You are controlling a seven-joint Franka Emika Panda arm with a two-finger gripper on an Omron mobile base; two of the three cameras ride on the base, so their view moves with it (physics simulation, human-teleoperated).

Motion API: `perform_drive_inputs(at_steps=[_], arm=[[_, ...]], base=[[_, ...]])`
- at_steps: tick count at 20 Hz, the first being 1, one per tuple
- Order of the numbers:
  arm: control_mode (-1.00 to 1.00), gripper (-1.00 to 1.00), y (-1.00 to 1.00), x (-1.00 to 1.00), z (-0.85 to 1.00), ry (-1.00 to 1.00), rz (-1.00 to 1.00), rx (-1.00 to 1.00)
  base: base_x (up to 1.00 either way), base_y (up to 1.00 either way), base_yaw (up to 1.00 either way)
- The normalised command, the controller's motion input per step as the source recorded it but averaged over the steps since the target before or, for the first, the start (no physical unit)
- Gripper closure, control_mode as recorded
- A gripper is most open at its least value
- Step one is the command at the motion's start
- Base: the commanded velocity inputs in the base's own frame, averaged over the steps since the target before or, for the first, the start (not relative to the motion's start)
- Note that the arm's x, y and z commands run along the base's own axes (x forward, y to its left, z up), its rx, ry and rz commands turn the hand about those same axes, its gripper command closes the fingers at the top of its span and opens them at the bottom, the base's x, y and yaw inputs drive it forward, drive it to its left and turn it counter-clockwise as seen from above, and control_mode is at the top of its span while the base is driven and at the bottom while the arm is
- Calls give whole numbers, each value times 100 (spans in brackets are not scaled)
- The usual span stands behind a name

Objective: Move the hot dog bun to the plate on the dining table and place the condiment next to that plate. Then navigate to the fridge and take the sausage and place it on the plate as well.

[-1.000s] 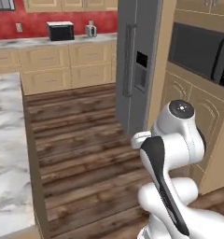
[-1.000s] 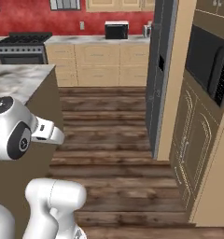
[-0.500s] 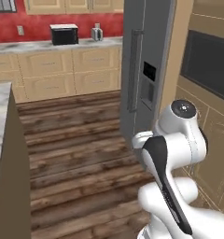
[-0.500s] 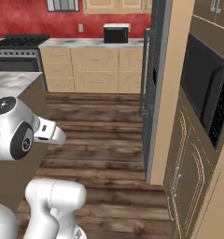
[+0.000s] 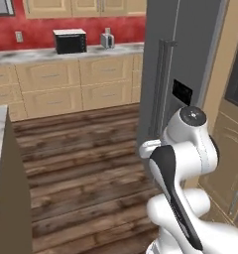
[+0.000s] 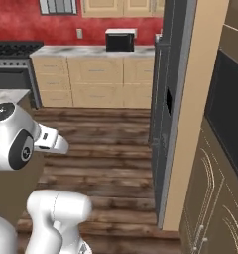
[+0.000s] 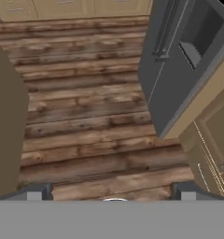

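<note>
Glossy white rounded arm [image 5: 183, 163] segments with dark joint bands (grey caps).

No text, label, brand, number or sign can be read on anything in these pictures. The fridge [image 5: 180, 64], its dispenser panel [image 5: 182, 91] and the microwave [image 5: 70, 41] are rendered plain, with no lettering to be made out.
</note>
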Motion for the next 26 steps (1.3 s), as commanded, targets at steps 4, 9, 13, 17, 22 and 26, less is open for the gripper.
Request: perform_drive_inputs(at_steps=[4, 9, 13, 17, 22, 26], arm=[[100, -100, 0, 0, 0, 0, 0, 0], [100, -100, 0, 0, 0, 0, 0, 0], [100, -100, 0, 0, 0, 0, 0, 0], [100, -100, 0, 0, 0, 0, 0, 0], [100, -100, 0, 0, 0, 0, 0, 0], [100, -100, 0, 0, 0, 0, 0, 0]], base=[[100, 45, -15], [100, 54, -23], [100, 57, -25], [100, 60, -26], [100, 60, -25], [100, 46, -24]])
